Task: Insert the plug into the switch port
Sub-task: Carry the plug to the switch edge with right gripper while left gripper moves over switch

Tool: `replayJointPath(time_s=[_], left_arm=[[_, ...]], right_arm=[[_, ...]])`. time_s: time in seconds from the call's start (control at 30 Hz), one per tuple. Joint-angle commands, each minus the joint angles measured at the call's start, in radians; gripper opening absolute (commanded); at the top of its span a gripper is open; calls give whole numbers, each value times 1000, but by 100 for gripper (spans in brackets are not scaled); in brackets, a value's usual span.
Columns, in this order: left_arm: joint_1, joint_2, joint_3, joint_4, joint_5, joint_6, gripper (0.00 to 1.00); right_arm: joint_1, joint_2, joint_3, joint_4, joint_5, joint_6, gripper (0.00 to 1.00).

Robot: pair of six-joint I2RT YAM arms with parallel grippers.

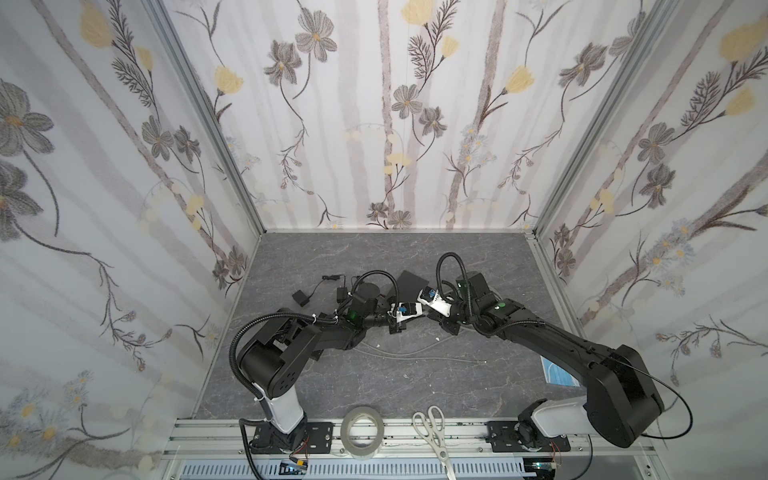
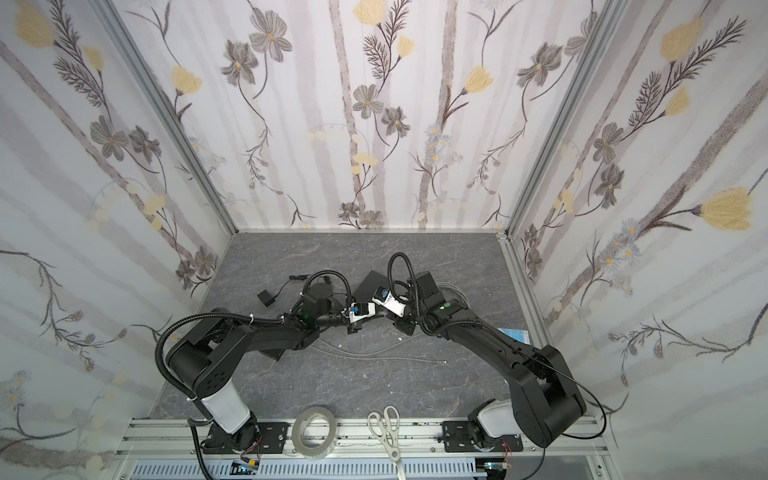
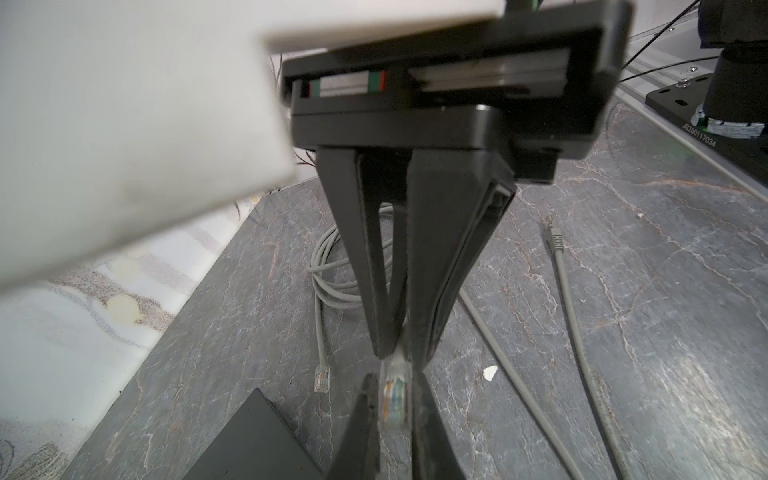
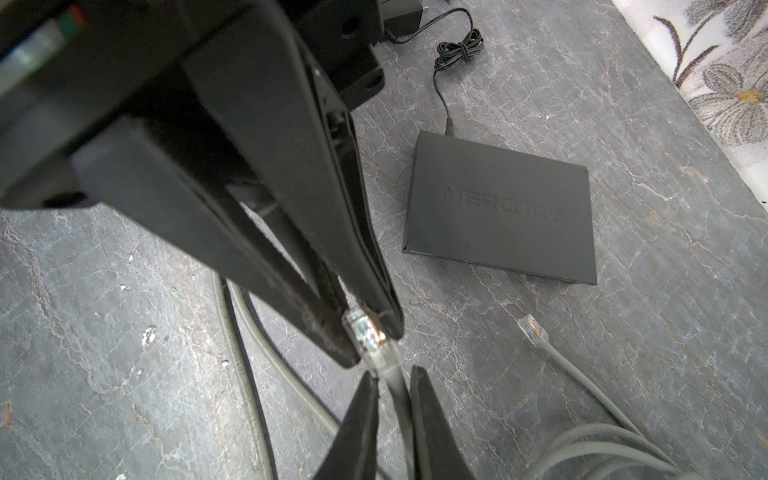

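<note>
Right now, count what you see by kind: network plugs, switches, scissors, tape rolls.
Network plugs: 3 (held plug in left pincer; near loose plug; far loose plug)
Switches: 1
Scissors: 1
Tape rolls: 1
Total: 6

The switch has a smooth matt black plastic case. Near the switch, the plug is clear glossy plastic and the loose cable has a dull grey sheath. Under the switch the table looks like grey veined stone, slightly shiny

Grey marbled tabletop bears a black switch and loose grey cables.
</note>
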Motion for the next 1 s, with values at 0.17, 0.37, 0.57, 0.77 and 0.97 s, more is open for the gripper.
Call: replayJointPath(time_s=[0.17,0.37,0.57,0.77,0.97], left_arm=[[-2,-7,7,5,8,10,0],[-2,-8,6,6,6,10,0],[-2,-8,6,6,6,8,0],[-2,-8,6,10,-12,0,8],[0,-1,17,8,-107,-39,27]], right_arm=[[0,14,-7,37,28,-4,20],[0,13,-12,51,33,-7,19],[0,7,-25,68,10,-6,10],[-1,-21,-56,118,-10,6,5],[-9,-72,-100,193,12,26,0]])
